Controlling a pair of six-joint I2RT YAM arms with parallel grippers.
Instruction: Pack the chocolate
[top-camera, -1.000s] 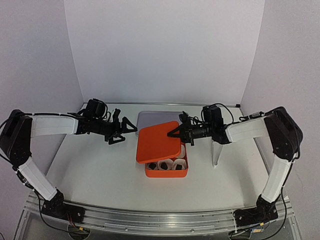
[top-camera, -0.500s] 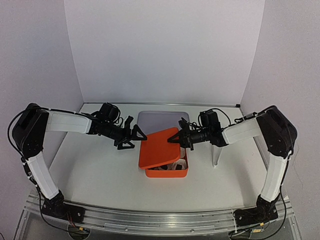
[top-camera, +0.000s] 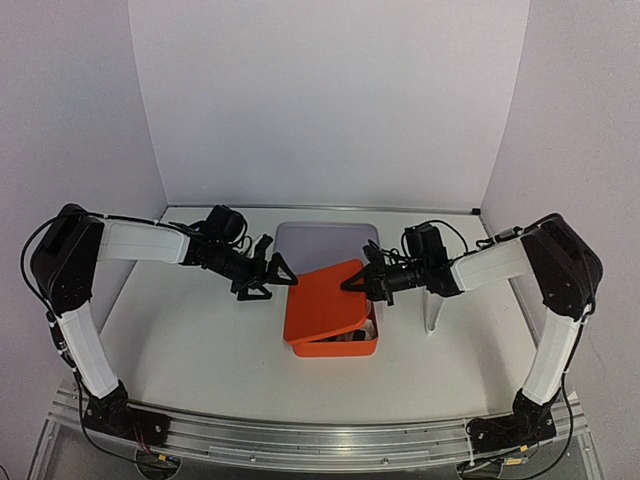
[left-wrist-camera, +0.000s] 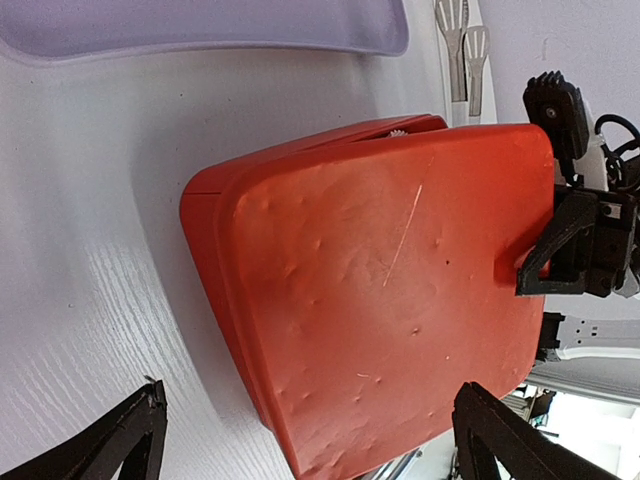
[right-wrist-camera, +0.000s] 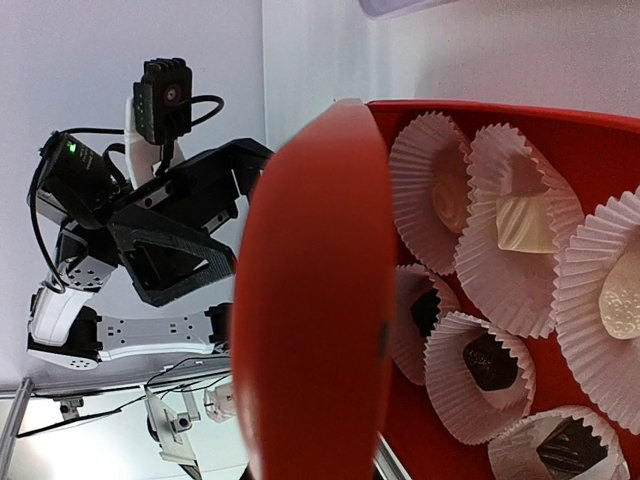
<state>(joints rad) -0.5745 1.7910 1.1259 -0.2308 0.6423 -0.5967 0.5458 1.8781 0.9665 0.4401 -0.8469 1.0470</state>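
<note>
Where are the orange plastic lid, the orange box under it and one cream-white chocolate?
orange plastic lid (left-wrist-camera: 380, 290): left wrist view, top face.
orange box (top-camera: 335, 349): top external view, near wall.
cream-white chocolate (right-wrist-camera: 525, 222): right wrist view, its middle.

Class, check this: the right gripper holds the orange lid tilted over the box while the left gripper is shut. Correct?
No: the left gripper is open, fingers spread wide, per the left wrist view. The right gripper does hold the orange lid tilted.
</note>
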